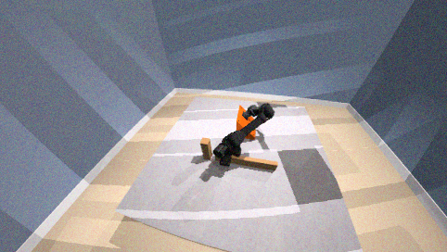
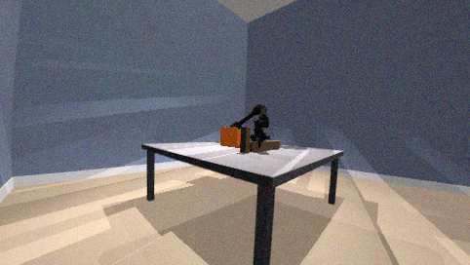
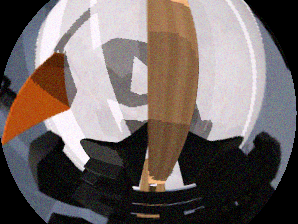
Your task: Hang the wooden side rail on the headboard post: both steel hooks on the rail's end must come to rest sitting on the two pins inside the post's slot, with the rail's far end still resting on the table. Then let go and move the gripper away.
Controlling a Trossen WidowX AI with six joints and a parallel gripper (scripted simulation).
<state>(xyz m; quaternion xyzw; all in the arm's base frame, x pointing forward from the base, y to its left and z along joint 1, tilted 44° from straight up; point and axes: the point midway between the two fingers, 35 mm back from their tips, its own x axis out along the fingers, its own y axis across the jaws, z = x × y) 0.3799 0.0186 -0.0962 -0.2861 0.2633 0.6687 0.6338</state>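
The wooden side rail (image 1: 257,162) (image 2: 272,145) (image 3: 172,75) is a long brown bar running away from the post; its far end appears to be on the table. My gripper (image 1: 224,160) (image 2: 259,142) (image 3: 160,124) is shut on the rail near its post-side end. The headboard post (image 1: 206,149) (image 2: 245,140) stands upright, close beside that end. In the wrist view, a strip of light wood, probably the post, shows below the rail's end. The hooks, the slot and the pins are too small or hidden, so I cannot tell whether the hooks touch the pins.
An orange panel (image 1: 243,124) (image 2: 230,136) (image 3: 37,97) stands by the arm's base, behind the post and rail; it shows at the left of the wrist view. The arm reaches over from there. The table (image 1: 185,195) (image 2: 210,161) has dark legs.
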